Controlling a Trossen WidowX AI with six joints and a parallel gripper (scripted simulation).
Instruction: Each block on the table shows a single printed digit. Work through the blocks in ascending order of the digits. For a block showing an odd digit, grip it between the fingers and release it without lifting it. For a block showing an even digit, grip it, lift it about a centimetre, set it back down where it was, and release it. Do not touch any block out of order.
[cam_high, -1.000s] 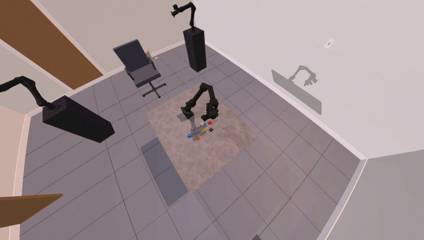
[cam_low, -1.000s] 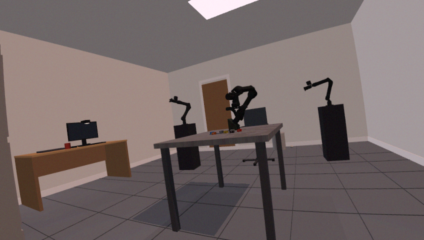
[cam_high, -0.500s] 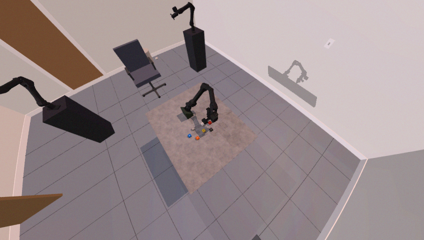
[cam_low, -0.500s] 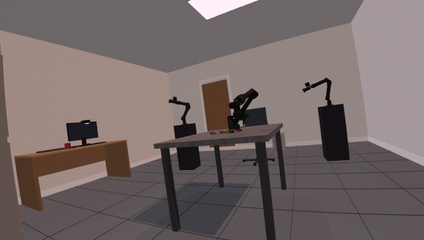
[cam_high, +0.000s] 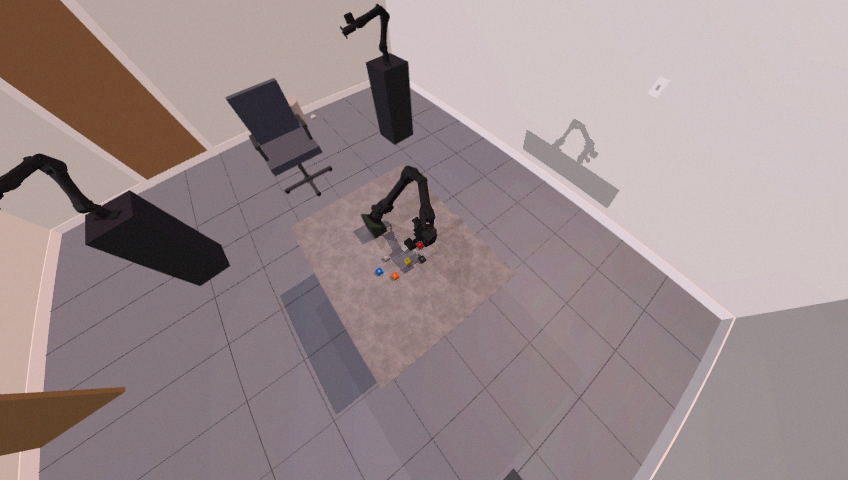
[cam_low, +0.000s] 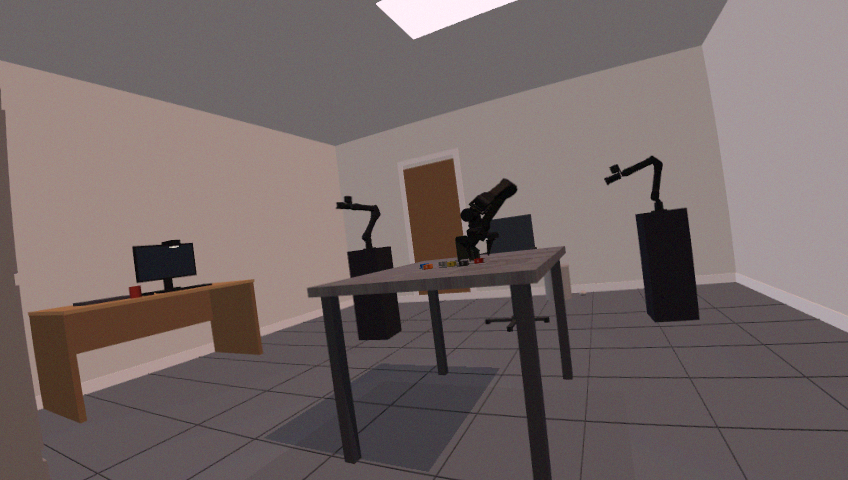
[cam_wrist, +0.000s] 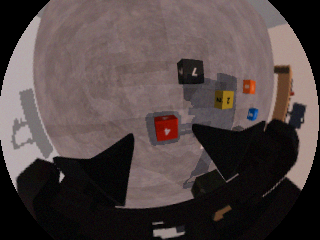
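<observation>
My gripper (cam_wrist: 164, 131) is open and empty. In the wrist view its fingertips stand on either side of the red block (cam_wrist: 166, 129) (cam_high: 420, 245) (cam_low: 479, 260), which shows a 4 and sits on the table. The fingers appear to be above it; the exact height is unclear. The black block (cam_wrist: 191, 71) (cam_high: 421, 259) shows a 7. The yellow block (cam_wrist: 224, 99) (cam_high: 407, 261) shows a 2. The orange block (cam_wrist: 249, 86) (cam_high: 394, 275) and the blue block (cam_wrist: 252, 114) (cam_high: 379, 271) have unreadable digits. A pale block (cam_high: 385, 258) sits near the blue one, its digit unreadable.
The black block is the red block's near neighbour, with the yellow one beyond. The table (cam_high: 380, 333) (cam_low: 410, 276) carries the arm's dark base (cam_high: 373, 225). An office chair (cam_high: 288, 145) stands behind the table. Two other arms stand on dark pedestals (cam_high: 389, 98) (cam_high: 160, 240).
</observation>
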